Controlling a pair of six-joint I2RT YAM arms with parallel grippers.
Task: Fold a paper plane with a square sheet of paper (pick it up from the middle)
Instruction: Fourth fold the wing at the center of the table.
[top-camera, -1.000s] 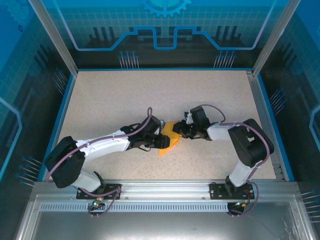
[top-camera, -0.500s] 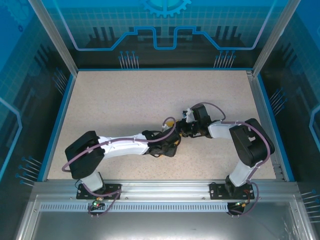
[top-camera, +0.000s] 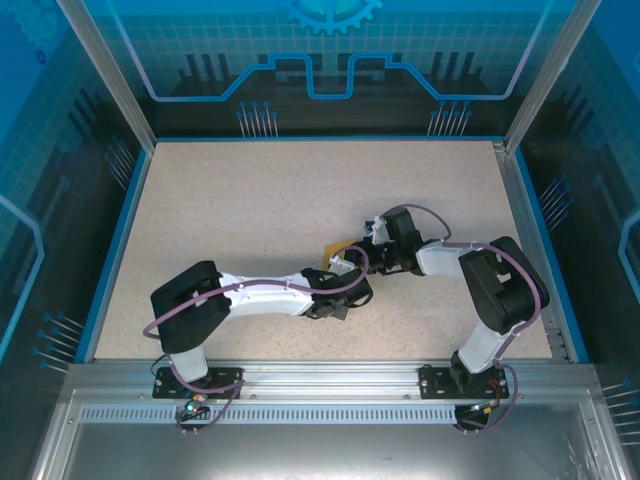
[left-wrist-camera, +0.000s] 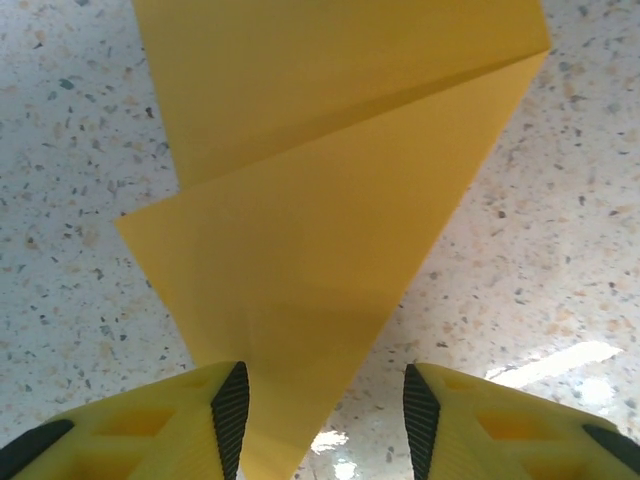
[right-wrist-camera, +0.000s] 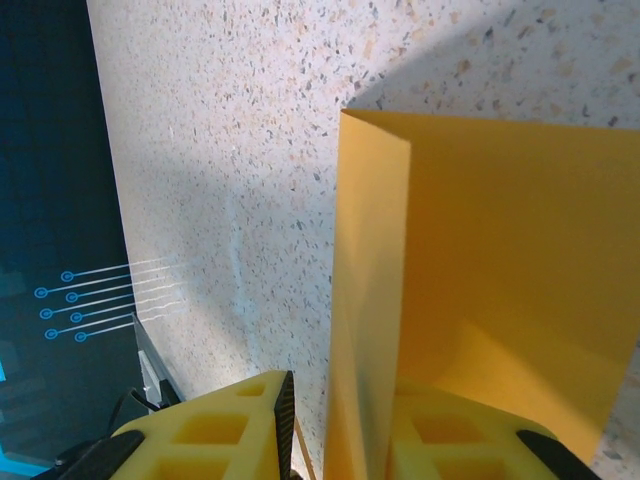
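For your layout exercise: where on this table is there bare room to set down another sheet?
Roomiest: the far half of the table by the back wall. The strip between the blue left edge and the left arm, and the near-centre gap between it and the right arm. Crowded: mid-table, where the left gripper and right gripper meet at the orange paper.

Bright even light, sharp frames; glare streak on the tabletop (left-wrist-camera: 545, 362), soft shadows.

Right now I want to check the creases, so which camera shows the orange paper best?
The left wrist view: the orange paper is spread out with its diagonal fold line clear. The right wrist view shows a raised folded flap close up; the top view shows a small corner of it.
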